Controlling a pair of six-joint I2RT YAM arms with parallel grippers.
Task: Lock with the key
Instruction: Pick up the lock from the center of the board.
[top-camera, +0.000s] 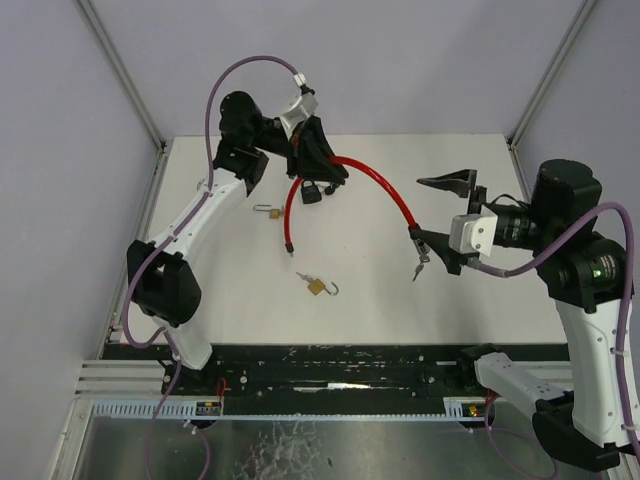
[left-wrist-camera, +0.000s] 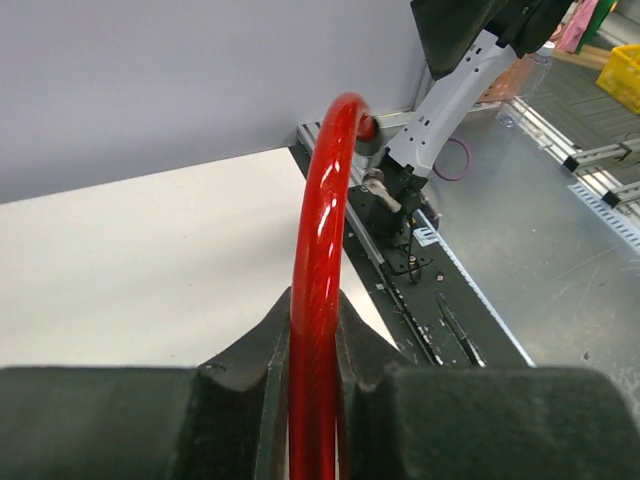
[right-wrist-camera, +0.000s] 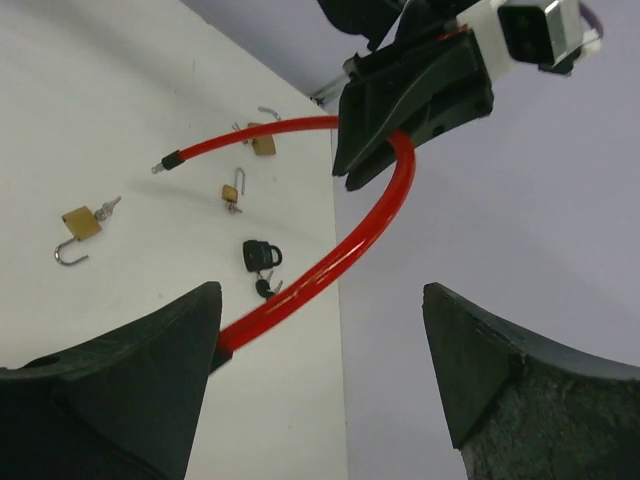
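A red cable lock (top-camera: 378, 187) arcs above the white table (top-camera: 460, 300). My left gripper (top-camera: 318, 158) is shut on its middle; in the left wrist view the cable (left-wrist-camera: 318, 260) runs up between the closed fingers (left-wrist-camera: 255, 370). One cable end (top-camera: 290, 243) hangs free over the table. The other end, the dark lock head (top-camera: 412, 233), has a key (top-camera: 420, 265) dangling from it and lies against the lower finger of my right gripper (top-camera: 420, 208). That gripper (right-wrist-camera: 318, 295) is wide open and empty; the cable (right-wrist-camera: 345, 250) passes behind its left finger (right-wrist-camera: 150, 350).
A black padlock with keys (top-camera: 311, 190) lies under the cable, also in the right wrist view (right-wrist-camera: 260, 255). A brass padlock (top-camera: 270, 211) and an open brass padlock with a key (top-camera: 318, 286) lie on the table. Walls close in the back and sides.
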